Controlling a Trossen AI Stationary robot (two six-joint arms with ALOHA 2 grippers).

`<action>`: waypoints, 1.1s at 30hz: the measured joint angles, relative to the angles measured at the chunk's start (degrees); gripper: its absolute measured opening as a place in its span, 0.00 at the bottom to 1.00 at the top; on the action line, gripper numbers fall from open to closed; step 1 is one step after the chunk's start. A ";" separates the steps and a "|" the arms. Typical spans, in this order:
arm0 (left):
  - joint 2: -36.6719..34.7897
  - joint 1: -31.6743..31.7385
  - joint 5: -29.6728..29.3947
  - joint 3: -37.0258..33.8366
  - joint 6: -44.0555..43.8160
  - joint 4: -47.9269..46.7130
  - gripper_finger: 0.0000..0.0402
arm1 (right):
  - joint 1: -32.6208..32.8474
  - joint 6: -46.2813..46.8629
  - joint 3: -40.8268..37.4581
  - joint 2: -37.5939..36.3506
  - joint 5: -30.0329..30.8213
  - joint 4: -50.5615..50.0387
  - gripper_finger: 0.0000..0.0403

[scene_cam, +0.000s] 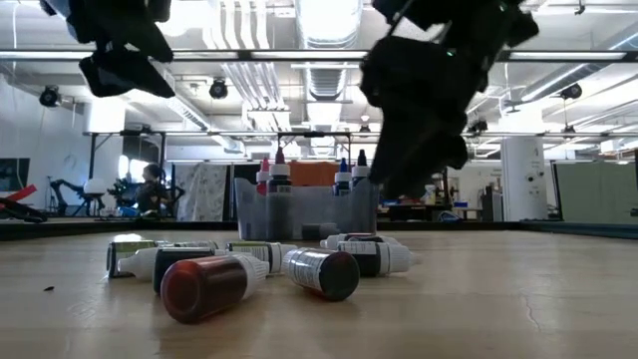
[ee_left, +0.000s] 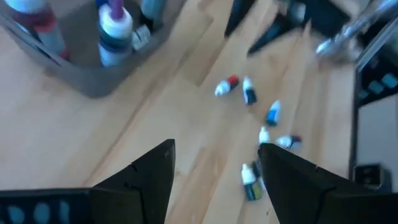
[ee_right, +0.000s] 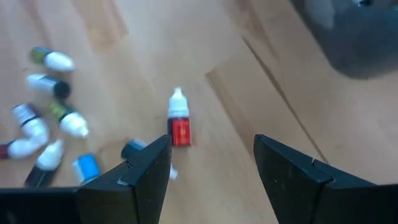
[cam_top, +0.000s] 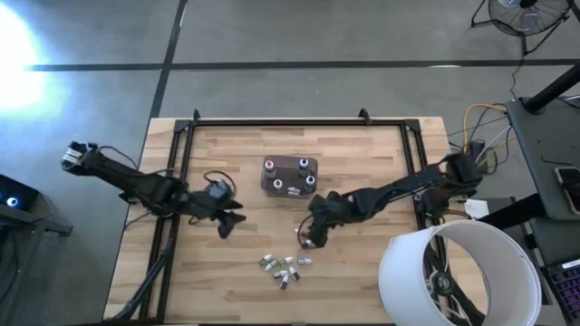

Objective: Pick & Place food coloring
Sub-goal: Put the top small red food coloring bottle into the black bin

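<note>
Food coloring is my concern, and my right gripper (ee_right: 211,168) hangs over the table with its fingers spread and nothing between them, apparently lined up for a pick. One red bottle (ee_right: 179,121) lies on its side just ahead of the fingertips, apart from the loose cluster (cam_top: 285,266) lying flat nearby. Farther off, the grey tub (cam_top: 289,176) holds several bottles upright. My left gripper (ee_left: 214,177) waits beside the tub, likewise open and empty.

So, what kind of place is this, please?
Probably a large robotics lab or workshop: exposed ceiling ducts and strip lights, a floor fan, loose cables beside the wooden table, and a person working far behind.
</note>
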 joint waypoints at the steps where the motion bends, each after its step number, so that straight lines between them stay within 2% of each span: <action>1: -2.21 -0.02 -0.48 -1.28 0.02 0.81 0.51 | 0.76 0.77 1.89 1.28 2.10 -1.82 0.55; 4: -7.88 -0.04 -1.46 -4.56 0.28 2.76 0.51 | 2.39 2.40 6.78 4.61 6.59 -4.90 0.55; 12: -18.94 -0.11 -1.36 -7.99 3.76 2.80 0.51 | 3.08 3.69 18.08 16.82 6.68 -10.51 0.55; 17: -22.08 -0.11 -1.22 -7.75 5.84 2.82 0.51 | 3.07 2.85 24.61 22.16 9.31 -17.61 0.55; 23: -23.74 -0.17 -0.68 -7.92 7.29 2.44 0.51 | 2.98 1.68 27.57 25.02 6.50 -19.95 0.53; 27: -23.72 -0.17 -0.68 -7.93 8.06 1.92 0.51 | 2.98 2.14 28.44 25.96 6.07 -20.33 0.44; 33: -23.65 -0.17 -0.70 -8.06 8.56 0.89 0.51 | 2.45 4.09 28.33 25.72 5.68 -21.94 0.19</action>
